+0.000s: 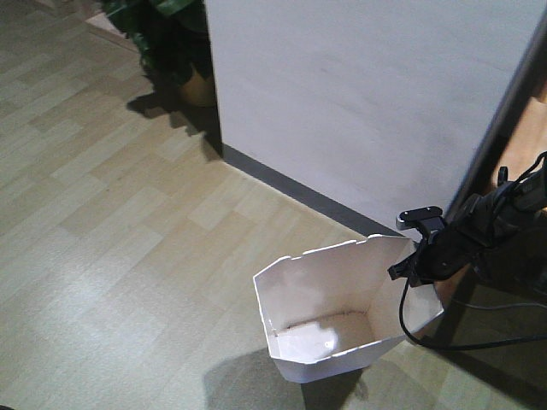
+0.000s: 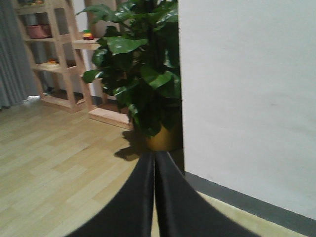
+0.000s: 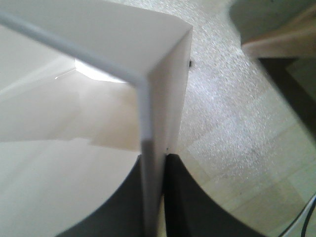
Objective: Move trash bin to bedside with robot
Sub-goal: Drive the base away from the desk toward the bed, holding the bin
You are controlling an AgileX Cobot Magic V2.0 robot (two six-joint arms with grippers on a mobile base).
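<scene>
**STATUS: TRASH BIN CLAMPED AT RIM BY RIGHT GRIPPER**

**Task object.** In the front-facing view the trash bin (image 1: 301,295) sits in the lower centre of the frame, over the light wood-pattern floor (image 1: 111,213). It is white, thin-walled and angular, and tapers toward its base. Its mouth is open toward the camera and the pale interior bottom is visible. The bin's shadow falls on the floor at its lower left. It cannot be determined whether the base is touching the floor.

**Right gripper.** The right gripper (image 1: 416,266) meets the bin at the right-hand section of the rim, at the right of the front-facing frame. The right wrist view shows the two dark fingers (image 3: 190,197) at the bottom centre of the frame with the bin wall sandwiched between them, one finger inside the bin and one outside. The jaws are clamped on the wall just below a corner of the rim. A black cable (image 1: 427,343) loops down from the arm and trails across the floor toward the right edge.

**Left gripper.** In the left wrist view the left gripper (image 2: 154,165) occupies the bottom centre. Its fingers are pressed together with nothing between them.

**Surroundings.** A white wall (image 1: 367,94) with a dark skirting strip (image 1: 299,192) fills the upper right of the front-facing view, behind the bin. A potted plant (image 2: 143,64) stands at the wall's corner, in the upper centre of the left wrist view. A wooden shelf unit (image 2: 61,59) occupies the upper left.
</scene>
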